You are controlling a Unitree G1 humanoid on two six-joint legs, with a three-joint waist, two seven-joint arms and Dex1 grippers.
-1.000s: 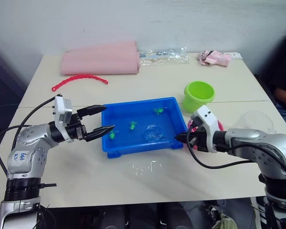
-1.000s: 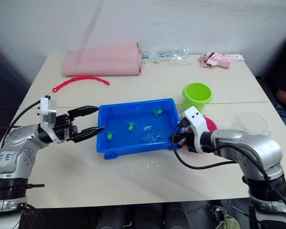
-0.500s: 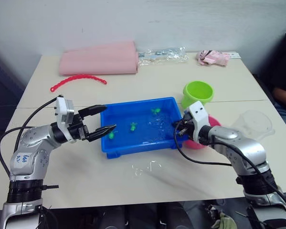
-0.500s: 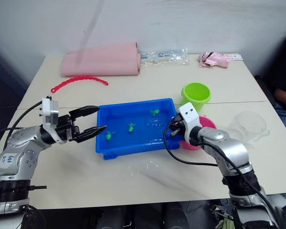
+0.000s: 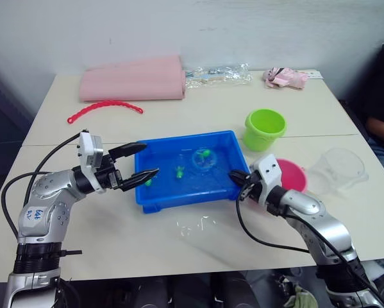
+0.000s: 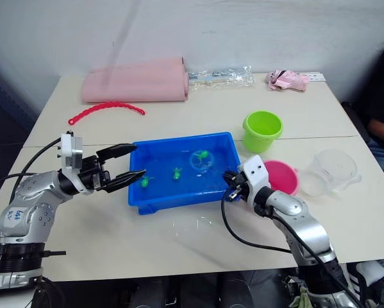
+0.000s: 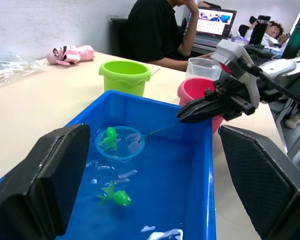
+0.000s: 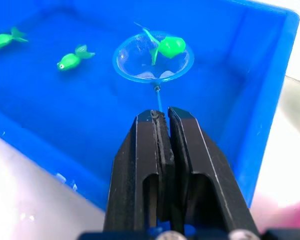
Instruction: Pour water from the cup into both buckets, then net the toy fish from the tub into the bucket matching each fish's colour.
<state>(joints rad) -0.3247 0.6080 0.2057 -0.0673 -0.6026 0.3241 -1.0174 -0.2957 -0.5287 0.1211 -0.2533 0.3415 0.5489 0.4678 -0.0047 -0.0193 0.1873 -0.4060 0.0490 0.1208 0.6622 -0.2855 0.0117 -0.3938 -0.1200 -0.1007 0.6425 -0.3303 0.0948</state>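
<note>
The shallow bright blue rectangular plastic tub (image 5: 190,168) sits mid-tabletop (image 5: 198,115) holding water and three small green toy fish; one (image 8: 169,47) lies inside the blue-hooped round net (image 8: 153,56), two (image 8: 72,58) swim loose toward 9 o'clock. The net's thin dark handle runs from the hoop toward 4 o'clock into the right tool (image 8: 161,125), closed tight on it. At the tub's 2 o'clock stands the lime green bucket (image 5: 265,129); at 3 o'clock the pink bucket (image 5: 290,176), then the clear plastic cup (image 5: 338,168). The left tool (image 5: 139,163) hangs spread wide at the tub's 9 o'clock rim.
</note>
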